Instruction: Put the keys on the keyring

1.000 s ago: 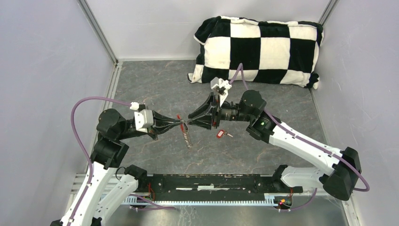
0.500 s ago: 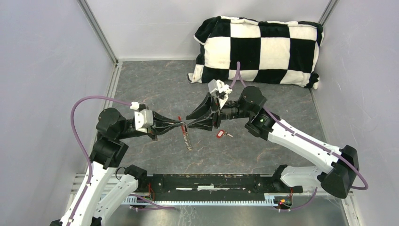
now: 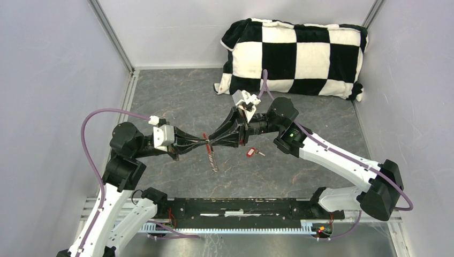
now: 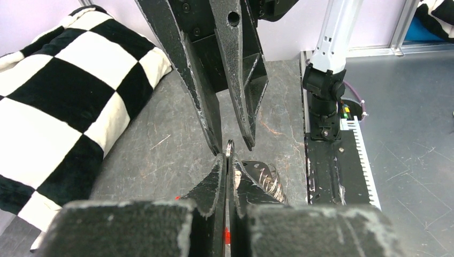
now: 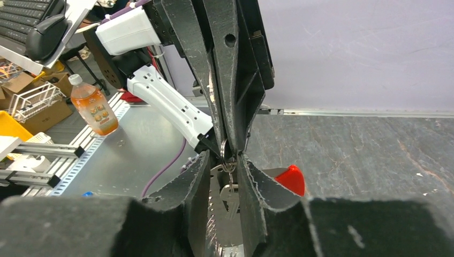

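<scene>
1. Position: we find the silver-ringed, red-fobbed keyring (image 4: 266, 181) raised off the dark grey stone-patterned surface (image 3: 176, 101), midway between the arms.
2. The left end effector (image 4: 227, 160) is clamped tight on one thin silver ring (image 4: 230, 144), which stands upright past its tips.
3. The right end effector (image 5: 224, 158) has its jaws partly apart, straddling that ring. We cannot confirm that it grips anything.
4. The small red-headed metal key (image 3: 249, 152) lies flat on the surface, apart from the keyring. We cannot identify the dark-headed key.
5. Handling, in our judgement: all parts are light, stiff and slick, and the ring is springy and prone to twisting. Take the key by its plastic head.
</scene>
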